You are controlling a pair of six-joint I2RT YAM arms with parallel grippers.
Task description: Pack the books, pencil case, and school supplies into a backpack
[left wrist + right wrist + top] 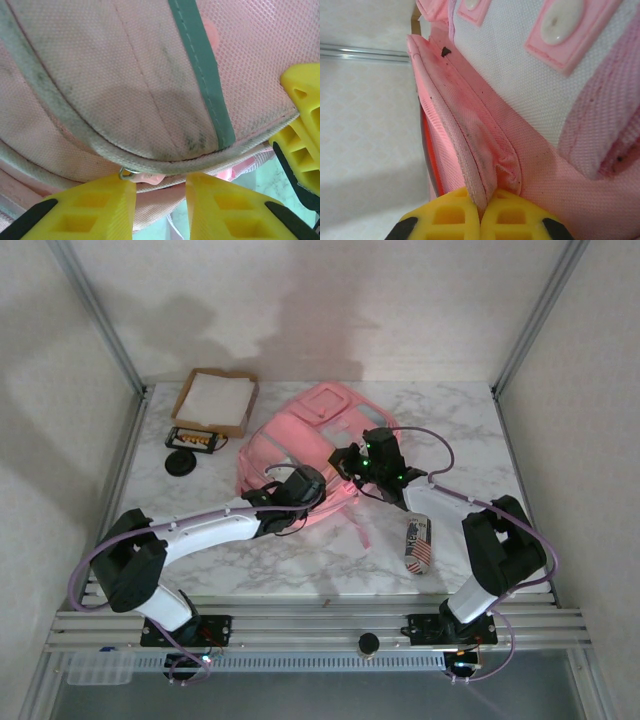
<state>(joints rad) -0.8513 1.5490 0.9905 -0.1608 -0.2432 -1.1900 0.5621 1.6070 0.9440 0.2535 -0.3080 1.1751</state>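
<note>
The yellow ribbed fingers of the right gripper [481,201] are pressed tightly together on a fold of worn pink fabric. This fold is the rim of an opening in the pink fabric backpack [300,430], which has pale grey-lilac patches. The backpack lies flat in the middle of the marble-patterned table [300,560], somewhat nearer the far edge, with a pink strap trailing toward the near edge.

At the backpack's near side, the left gripper [161,181] points at a pale piped hem. Its yellow fingers stand partly apart with nothing clamped between them. A small metal ring [125,173] sits at the tip of one finger and seems to touch it, though the close view leaves that unsure.

A white tube-shaped pouch printed with a flag [418,543] lies apart from the backpack, toward the near right corner of the table. A shallow cardboard tray with a white sheet [215,400] rests in the far left corner. Just nearer than it along the left edge are a small black case of orange sticks [193,438] and a round black object [180,462].
</note>
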